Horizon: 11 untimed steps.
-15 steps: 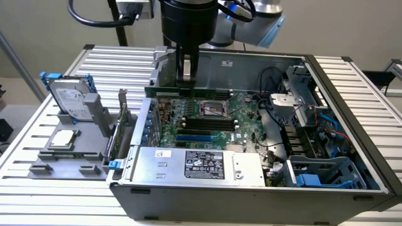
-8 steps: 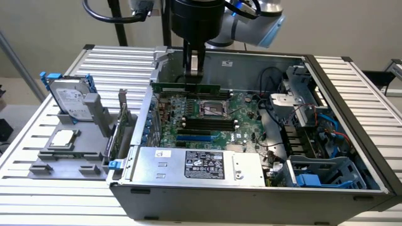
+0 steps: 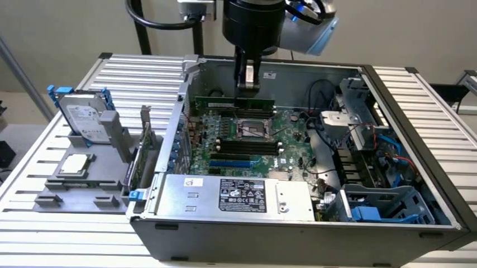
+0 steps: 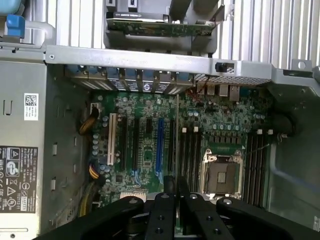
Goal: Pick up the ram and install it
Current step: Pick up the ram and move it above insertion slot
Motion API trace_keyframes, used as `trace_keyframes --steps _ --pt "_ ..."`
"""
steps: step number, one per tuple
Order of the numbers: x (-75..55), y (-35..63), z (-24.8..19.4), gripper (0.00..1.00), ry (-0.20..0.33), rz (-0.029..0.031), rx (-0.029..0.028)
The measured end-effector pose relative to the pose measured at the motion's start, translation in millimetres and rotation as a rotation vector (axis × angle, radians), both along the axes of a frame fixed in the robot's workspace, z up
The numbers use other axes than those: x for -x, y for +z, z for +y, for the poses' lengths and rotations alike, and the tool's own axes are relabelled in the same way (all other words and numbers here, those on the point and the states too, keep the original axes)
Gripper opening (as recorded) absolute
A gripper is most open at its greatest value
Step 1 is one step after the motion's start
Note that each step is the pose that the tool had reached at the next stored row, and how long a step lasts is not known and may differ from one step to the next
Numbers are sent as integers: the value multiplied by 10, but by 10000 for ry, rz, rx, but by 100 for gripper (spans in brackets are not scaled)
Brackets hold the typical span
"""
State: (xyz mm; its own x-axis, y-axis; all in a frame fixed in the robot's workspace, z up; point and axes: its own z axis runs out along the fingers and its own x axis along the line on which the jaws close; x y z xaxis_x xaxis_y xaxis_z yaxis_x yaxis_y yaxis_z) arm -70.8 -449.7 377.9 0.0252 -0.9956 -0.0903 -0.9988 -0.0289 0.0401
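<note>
Exterior view: the gripper is seen hanging inside an open computer case, its jaws pinched onto the top edge of the ram. The ram is held level and raised over the motherboard, its length running from the exterior view's left to right, and it is not seated in any slot. Black memory slots and the CPU socket are noted on the board beneath it. A power supply is fitted along the near side of the case; a black label with white print and certification marks is fixed on it, the lettering too small to be read, and a white barcode sticker is stuck beside it. No brand name can be made out. Wrist view: the black fingers are seen close together, and the same two labels are repeated at the edge, again unreadable. The case is laid on a table of ribbed aluminium slats. On the exterior view's left a grey fixture is set on the slats, and in it a hard drive in a blue frame, an expansion card and a processor chip are kept. A plain beige wall is seen behind.
</note>
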Motion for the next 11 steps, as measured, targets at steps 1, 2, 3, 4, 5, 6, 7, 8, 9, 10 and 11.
trace_keyframes --steps 1,2,3,4,5,6,7,8,9,10,11 --pt "-42 -9 9 13 0 0 0" --pt "-81 -18 17 13 1 0 0" --pt "-113 -29 26 13 1 0 -1" --pt "-144 -38 35 13 1 0 0" --pt "-174 -49 45 13 0 0 0" --pt "-197 -58 56 13 1 0 -1" --pt "-213 -67 68 13 1 0 0" --pt "-224 -77 82 13 1 -3 -1" --pt "-232 -85 95 13 1 -8 0" --pt "-239 -96 109 13 -1 -15 0" --pt "-245 -105 121 13 -2 -23 1"
